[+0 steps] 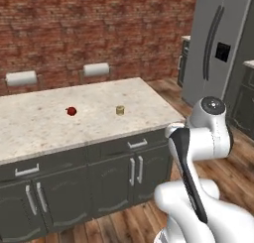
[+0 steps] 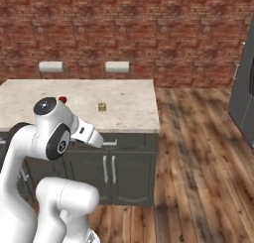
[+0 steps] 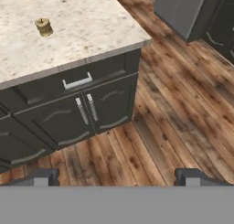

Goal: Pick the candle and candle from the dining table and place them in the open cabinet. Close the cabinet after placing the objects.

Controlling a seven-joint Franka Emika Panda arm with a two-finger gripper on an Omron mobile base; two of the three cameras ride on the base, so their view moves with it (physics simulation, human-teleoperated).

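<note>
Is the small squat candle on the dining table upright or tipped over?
Upright: the squat candle stands on its flat base on the dining table, wick end up, apart from the red fruit.

No legible text, labels, brand marks, numbers or signs found on any surface inspected: dining table (image 1: 44, 133), refrigerator (image 1: 208, 48), brick wall (image 2: 129, 29).
</note>
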